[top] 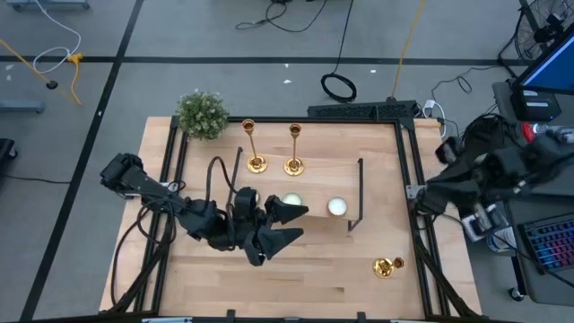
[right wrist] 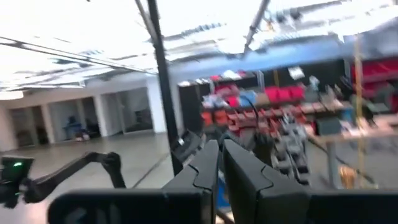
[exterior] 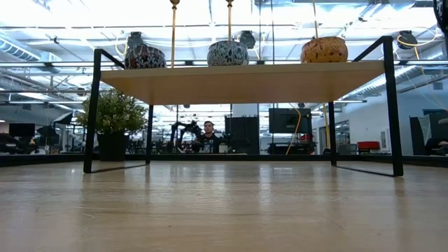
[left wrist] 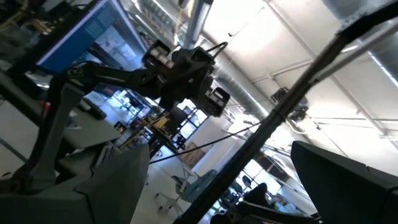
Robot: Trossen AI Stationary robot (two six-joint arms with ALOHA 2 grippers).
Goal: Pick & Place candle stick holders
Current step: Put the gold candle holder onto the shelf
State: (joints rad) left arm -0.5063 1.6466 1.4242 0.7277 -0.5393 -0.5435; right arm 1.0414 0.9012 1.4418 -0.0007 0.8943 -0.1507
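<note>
I've got the left gripper [top: 289,224] over the middle of the pale wooden bench [top: 305,274], its dark fingers [top: 287,210] spread wide with nothing between them, tips pointing toward two small round white tealight candles [top: 337,207] on the wooden shelf with the black wire frame [top: 360,193]. Beyond those fingers, two shiny gold candle stick holders [top: 255,148] stand upright side by side at the shelf's far edge, and a third gold holder [top: 387,266] stands upright on the bench well off toward the right arm's side. My right gripper [right wrist: 221,163] is moving over the bench's right edge with its fingers pressed together on nothing.
</note>
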